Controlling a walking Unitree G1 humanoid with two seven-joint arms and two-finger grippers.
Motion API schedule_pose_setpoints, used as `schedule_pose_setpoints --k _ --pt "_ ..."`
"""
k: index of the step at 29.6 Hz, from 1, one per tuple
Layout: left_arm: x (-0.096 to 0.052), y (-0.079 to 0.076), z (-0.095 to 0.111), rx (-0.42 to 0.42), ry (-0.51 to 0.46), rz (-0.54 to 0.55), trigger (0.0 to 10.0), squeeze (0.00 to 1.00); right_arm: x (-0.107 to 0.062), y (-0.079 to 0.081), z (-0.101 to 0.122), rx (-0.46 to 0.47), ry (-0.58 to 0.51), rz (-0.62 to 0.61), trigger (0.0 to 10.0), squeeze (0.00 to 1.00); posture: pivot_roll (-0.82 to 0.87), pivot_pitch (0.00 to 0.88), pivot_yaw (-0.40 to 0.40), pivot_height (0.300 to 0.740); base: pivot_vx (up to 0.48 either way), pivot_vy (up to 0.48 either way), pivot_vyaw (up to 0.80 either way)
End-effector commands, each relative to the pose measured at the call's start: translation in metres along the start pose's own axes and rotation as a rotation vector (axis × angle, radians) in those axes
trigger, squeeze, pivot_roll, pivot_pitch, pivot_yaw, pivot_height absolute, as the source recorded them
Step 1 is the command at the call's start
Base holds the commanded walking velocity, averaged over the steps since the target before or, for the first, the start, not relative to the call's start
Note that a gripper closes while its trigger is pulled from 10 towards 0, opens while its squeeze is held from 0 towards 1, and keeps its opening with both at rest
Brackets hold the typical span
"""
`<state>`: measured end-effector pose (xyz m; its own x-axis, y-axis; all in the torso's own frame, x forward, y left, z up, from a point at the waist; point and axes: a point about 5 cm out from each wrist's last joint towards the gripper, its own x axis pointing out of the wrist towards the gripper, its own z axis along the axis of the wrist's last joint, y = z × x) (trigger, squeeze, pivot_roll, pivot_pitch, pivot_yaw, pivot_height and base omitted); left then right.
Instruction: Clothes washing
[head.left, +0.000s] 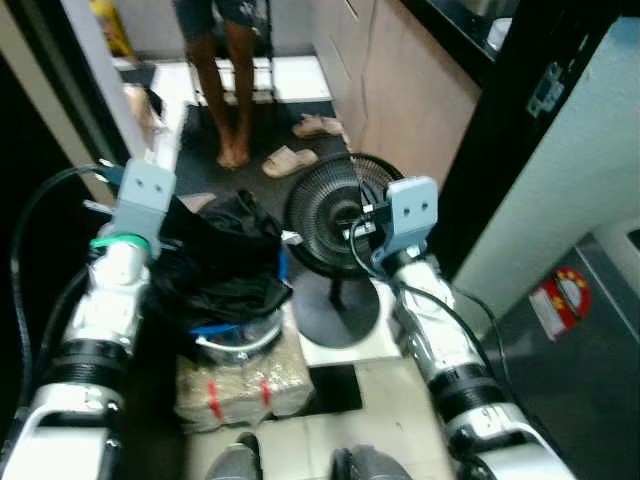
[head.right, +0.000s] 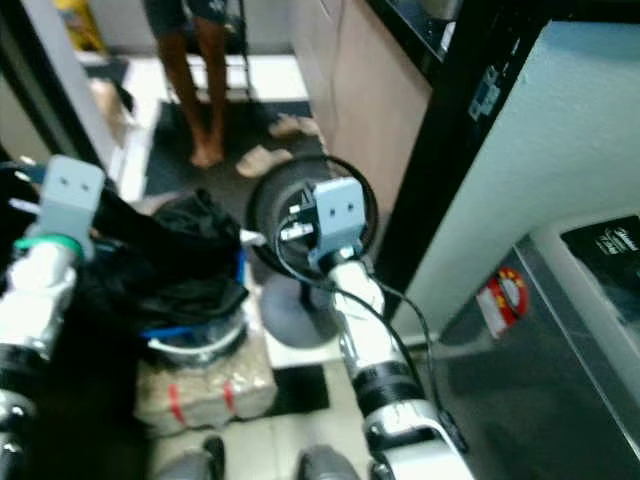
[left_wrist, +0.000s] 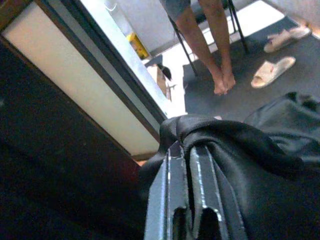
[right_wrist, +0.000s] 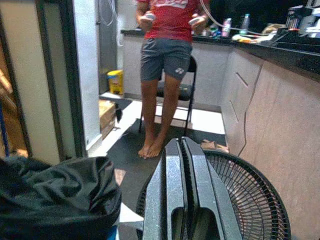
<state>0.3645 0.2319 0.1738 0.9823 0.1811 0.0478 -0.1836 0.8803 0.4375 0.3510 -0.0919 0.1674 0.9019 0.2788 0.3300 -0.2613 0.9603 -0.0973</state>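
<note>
the left gripper (left_wrist: 189, 150) is clamped on a fold of black clothing (left_wrist: 260, 170), which drapes from its fingertips down into a heap in a round basket (head.left: 235, 340) just below and beside it. the right gripper (right_wrist: 183, 150) has its fingers pressed together with nothing between them, hovering over a black floor fan (right_wrist: 250, 200). beyond both grippers a person's bare legs (right_wrist: 157, 117) stand by a folding chair (right_wrist: 186, 92), with sandals (head.left: 290, 160) on the dark floor nearby.
</note>
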Motion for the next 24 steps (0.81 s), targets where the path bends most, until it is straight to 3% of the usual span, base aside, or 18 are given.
schedule_pose_setpoints --k 1,6,24 --pt "-0.002 -0.018 0.001 -0.015 -0.020 -0.069 10.0 1.00 -0.001 0.000 -0.002 -0.005 0.011 -0.003 10.0 0.00 -0.01 0.070 0.005 0.740 0.000 0.000 0.00" --pt "-0.005 -0.027 0.002 -0.016 -0.038 -0.094 10.0 1.00 -0.001 -0.001 -0.002 -0.006 0.012 -0.004 10.0 0.00 -0.01 0.071 0.005 0.740 0.000 0.000 0.00" --pt "-0.002 -0.027 0.005 -0.031 -0.063 -0.088 10.0 1.00 -0.002 -0.002 -0.002 -0.006 0.016 -0.007 10.0 0.00 -0.01 0.070 0.005 0.740 0.000 0.000 0.00"
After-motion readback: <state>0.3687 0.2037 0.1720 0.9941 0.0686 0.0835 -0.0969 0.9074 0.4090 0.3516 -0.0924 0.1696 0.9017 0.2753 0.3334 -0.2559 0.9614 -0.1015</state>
